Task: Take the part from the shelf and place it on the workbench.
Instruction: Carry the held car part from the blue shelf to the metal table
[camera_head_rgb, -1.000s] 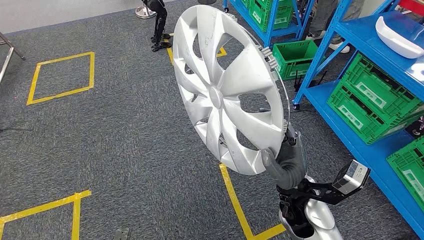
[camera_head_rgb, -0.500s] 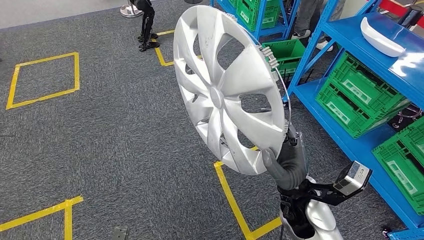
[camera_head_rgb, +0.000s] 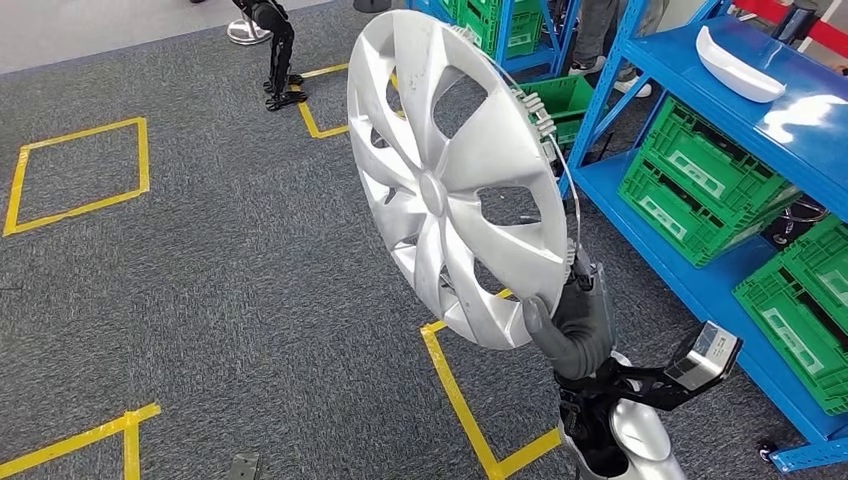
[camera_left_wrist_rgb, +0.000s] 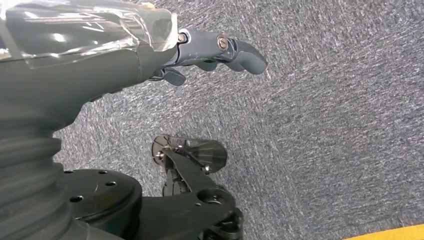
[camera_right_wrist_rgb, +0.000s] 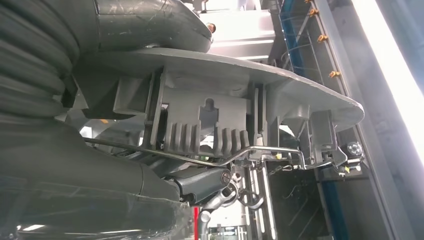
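Looks like the pickup half is done: the right hand (camera_head_rgb: 572, 322) grips the silver wheel cover (camera_head_rgb: 455, 175) by its lower rim and holds it up on edge over the carpet, off the blue shelf (camera_head_rgb: 700, 285) at right. No workbench anywhere I can spot, so the carry and set-down are left. Left hand (camera_left_wrist_rgb: 210, 52) hangs over the floor holding nothing, fingers loosely apart. The green crates (camera_head_rgb: 700, 185) on the shelf look empty, though I can't see inside them all.
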